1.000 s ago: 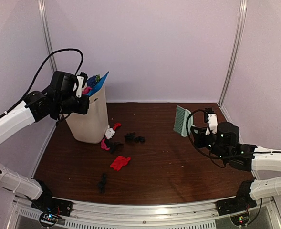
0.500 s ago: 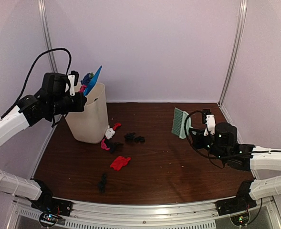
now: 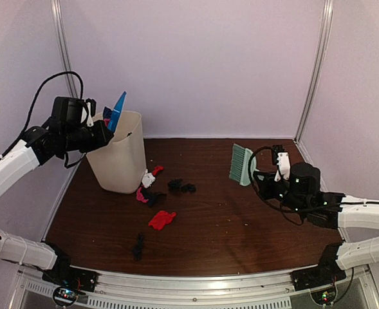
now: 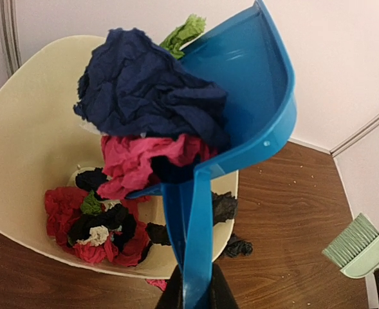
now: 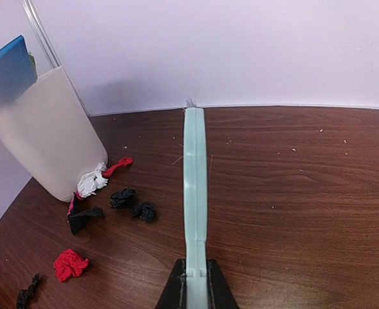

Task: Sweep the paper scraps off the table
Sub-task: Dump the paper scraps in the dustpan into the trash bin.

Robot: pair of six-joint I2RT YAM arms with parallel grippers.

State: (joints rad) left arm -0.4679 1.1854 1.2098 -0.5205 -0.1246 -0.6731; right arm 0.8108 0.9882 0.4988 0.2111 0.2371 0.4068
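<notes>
Red and black paper scraps [image 3: 161, 219] are seen from above, strewn on the table [image 3: 240, 222] by the bin [image 3: 121, 164]. At the left wrist, the left gripper [image 4: 192, 295] is clamped on the scrap-laden dustpan [image 4: 257, 96] above it. At the right wrist, the right gripper [image 5: 192, 286] is closed on the brush [image 5: 194, 174].

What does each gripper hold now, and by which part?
The left gripper holds the blue dustpan by its handle; right gripper holds the green brush by its handle.
</notes>
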